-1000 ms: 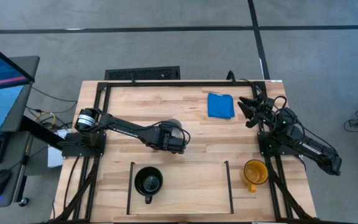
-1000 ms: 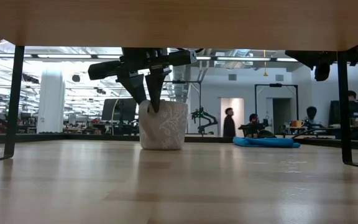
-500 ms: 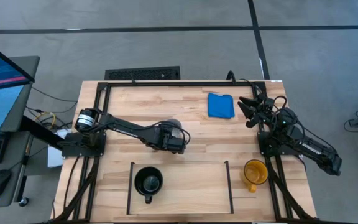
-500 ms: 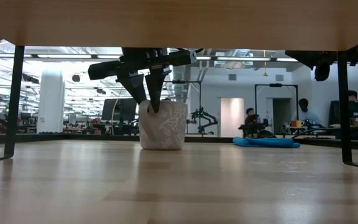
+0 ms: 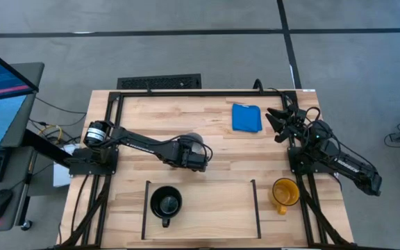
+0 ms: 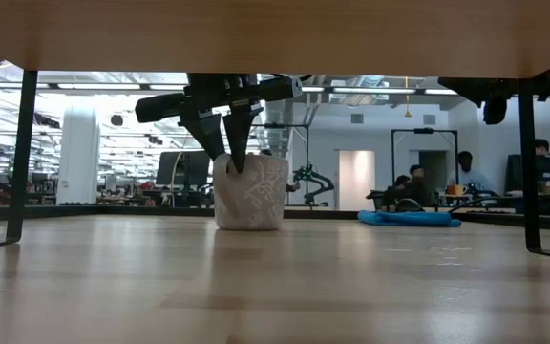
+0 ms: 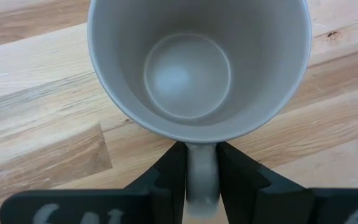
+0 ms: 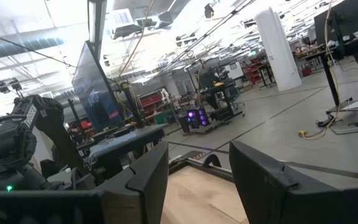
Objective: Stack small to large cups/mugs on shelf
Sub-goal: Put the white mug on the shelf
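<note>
the left gripper (image 5: 194, 157) is pinching the handle of the pale grey-white mug (image 7: 197, 62); in our left wrist view both fingers (image 7: 166, 177) are pressed against the handle, one on each side. in the low view the mug (image 6: 249, 192) sits upright on the table (image 5: 186, 111) with the gripper (image 6: 234, 153) coming down onto its near side.

going by size from there: the shelf (image 5: 200, 208) is the wood strip along the table's front edge, between two thin black bars. the yellow-orange mug (image 5: 284, 192) stands just outside the right-hand bar, handle pointing to the front edge. the black mug (image 5: 166, 203) is on the shelf, just inside the left bar, handle also toward the front.

the right gripper (image 5: 278, 119) is parked at the table's right rear corner, next to the blue cloth (image 5: 246, 117), and our right wrist view shows its fingers (image 8: 145, 177) spread apart with nothing between them.

no brand or label we can read on any mug. the grey-white one has a faint raised pattern on its side, that's all we can make out.
</note>
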Controlling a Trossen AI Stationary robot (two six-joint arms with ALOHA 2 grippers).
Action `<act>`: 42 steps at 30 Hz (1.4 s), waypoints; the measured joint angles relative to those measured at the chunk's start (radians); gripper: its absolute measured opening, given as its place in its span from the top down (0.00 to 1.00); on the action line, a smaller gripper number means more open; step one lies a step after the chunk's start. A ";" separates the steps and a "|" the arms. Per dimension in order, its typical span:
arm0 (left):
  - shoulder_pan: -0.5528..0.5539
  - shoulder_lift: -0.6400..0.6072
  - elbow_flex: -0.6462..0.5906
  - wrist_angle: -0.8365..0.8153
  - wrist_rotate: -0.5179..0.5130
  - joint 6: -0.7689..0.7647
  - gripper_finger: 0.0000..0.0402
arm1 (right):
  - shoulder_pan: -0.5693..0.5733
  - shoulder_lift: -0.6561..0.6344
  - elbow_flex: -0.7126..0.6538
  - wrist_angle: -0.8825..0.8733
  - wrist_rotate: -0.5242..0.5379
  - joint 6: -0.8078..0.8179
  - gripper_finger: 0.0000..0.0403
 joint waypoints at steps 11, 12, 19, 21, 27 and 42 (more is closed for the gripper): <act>0.000 0.000 0.000 0.000 0.000 0.000 0.83 | 0.000 0.000 0.000 0.000 0.000 0.000 0.52; 0.000 0.000 0.000 0.000 0.001 0.003 0.83 | 0.000 0.000 0.000 0.000 0.000 0.000 0.52; 0.000 0.000 0.000 0.000 0.001 0.009 0.85 | 0.000 0.000 0.000 0.000 0.000 0.000 0.52; 0.000 0.000 0.000 0.000 0.001 0.009 0.87 | 0.000 0.000 0.000 0.000 0.000 0.000 0.52; 0.000 0.000 0.000 0.000 0.005 0.007 0.87 | 0.000 0.000 0.000 0.000 0.000 0.000 0.52; -0.001 -0.005 0.165 -0.200 -0.025 0.067 0.88 | 0.000 0.000 0.000 0.000 0.000 0.000 0.52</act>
